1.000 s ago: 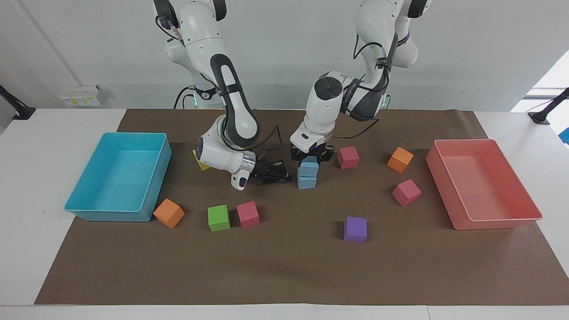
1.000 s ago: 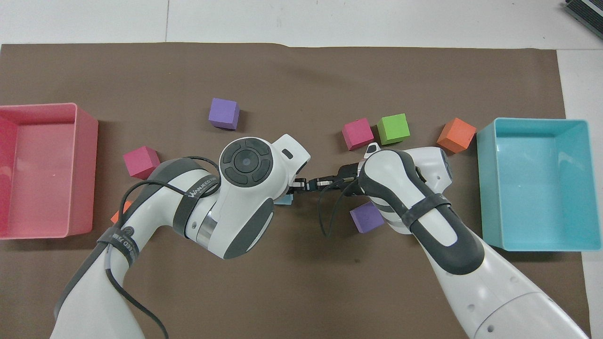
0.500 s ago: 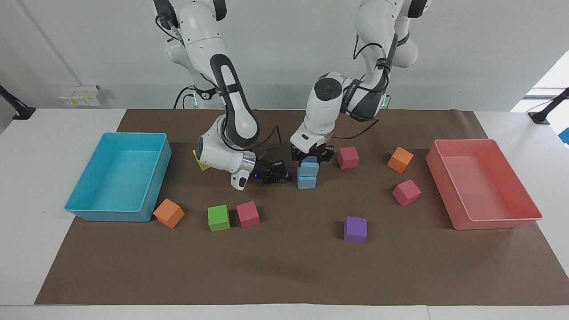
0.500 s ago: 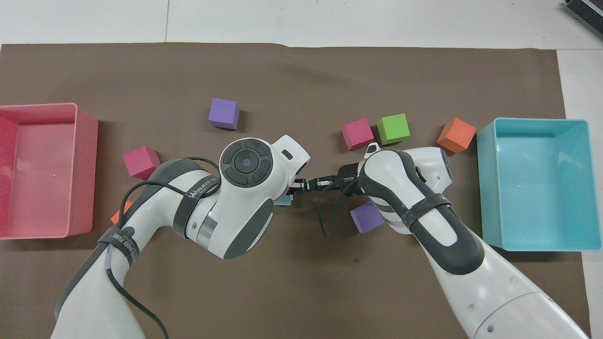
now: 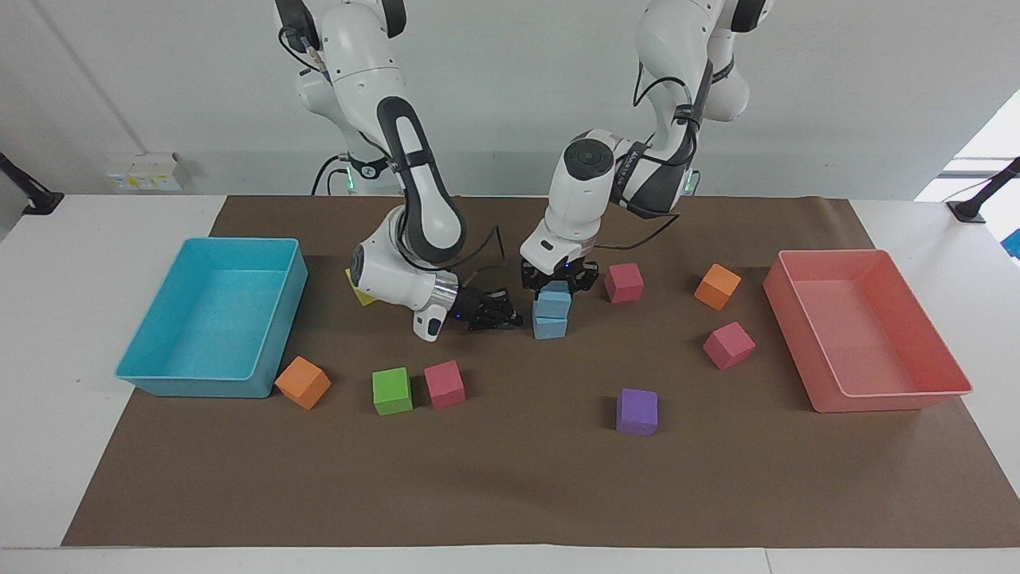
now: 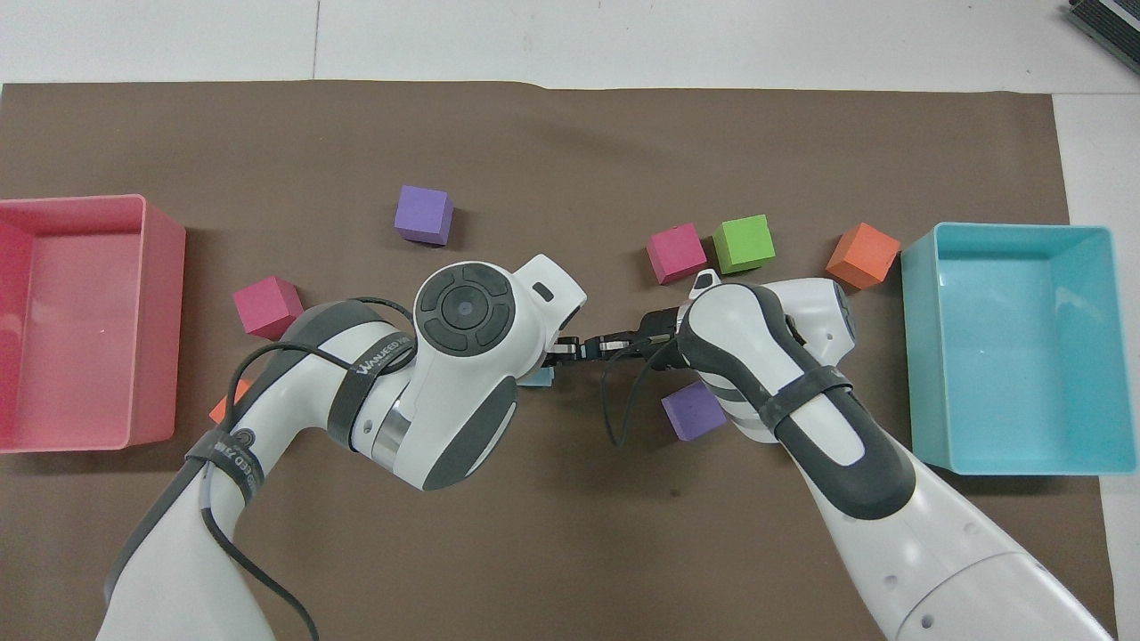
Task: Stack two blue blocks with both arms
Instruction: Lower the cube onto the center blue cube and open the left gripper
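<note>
Two light blue blocks are stacked mid-table: the upper blue block (image 5: 553, 304) rests on the lower blue block (image 5: 550, 327). My left gripper (image 5: 558, 285) points down over the stack. Its fingers straddle the top of the upper block and stand a little wider than it, so it is open. My right gripper (image 5: 512, 318) lies low and level beside the stack, toward the right arm's end, and points at it with nothing in it. In the overhead view the left arm's wrist (image 6: 468, 307) covers the stack; only a blue sliver (image 6: 539, 378) shows.
A turquoise tray (image 5: 159, 375) stands at the right arm's end and a pink tray (image 5: 884, 399) at the left arm's end. Loose cubes lie around the stack: pink (image 5: 624, 282), orange (image 5: 717, 285), pink (image 5: 728, 344), purple (image 5: 637, 410), pink (image 5: 444, 383), green (image 5: 391, 391), orange (image 5: 303, 382), and yellow (image 5: 358, 296) half hidden by the right arm.
The left arm's wrist has stayed still while the upper blue block stays put on the lower one. The right arm has not moved.
</note>
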Controlling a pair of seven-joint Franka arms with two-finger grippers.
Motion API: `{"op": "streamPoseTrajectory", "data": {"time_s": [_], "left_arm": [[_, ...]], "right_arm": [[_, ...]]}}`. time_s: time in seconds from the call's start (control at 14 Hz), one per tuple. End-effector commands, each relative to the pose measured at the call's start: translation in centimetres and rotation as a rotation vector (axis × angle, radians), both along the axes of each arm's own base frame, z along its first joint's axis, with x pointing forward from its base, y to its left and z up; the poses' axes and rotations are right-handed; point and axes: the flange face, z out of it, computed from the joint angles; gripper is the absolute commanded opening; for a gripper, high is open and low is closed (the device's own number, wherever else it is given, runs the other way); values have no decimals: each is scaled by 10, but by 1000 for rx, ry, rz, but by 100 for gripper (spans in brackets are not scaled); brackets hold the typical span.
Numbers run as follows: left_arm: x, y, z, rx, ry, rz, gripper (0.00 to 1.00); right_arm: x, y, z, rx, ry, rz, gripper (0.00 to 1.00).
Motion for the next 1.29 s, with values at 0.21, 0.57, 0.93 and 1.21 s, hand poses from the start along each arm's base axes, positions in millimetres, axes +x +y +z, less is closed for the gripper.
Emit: {"op": "streamPoseTrajectory", "data": {"time_s": [0.21, 0.57, 0.93, 1.21], "left_arm": [[-7, 4, -2, -15, 0, 5, 70], [-6, 3, -2, -17, -2, 11, 79], [-5, 3, -2, -18, -4, 17, 79], [-7, 2, -2, -34, 8, 31, 78]], "right_arm": [[-2, -1, -2, 8, -21, -8, 0], [-2, -1, -2, 8, -20, -9, 0], [1, -2, 3, 6, -29, -11, 0], [9, -10, 24, -76, -67, 51, 0]]}}
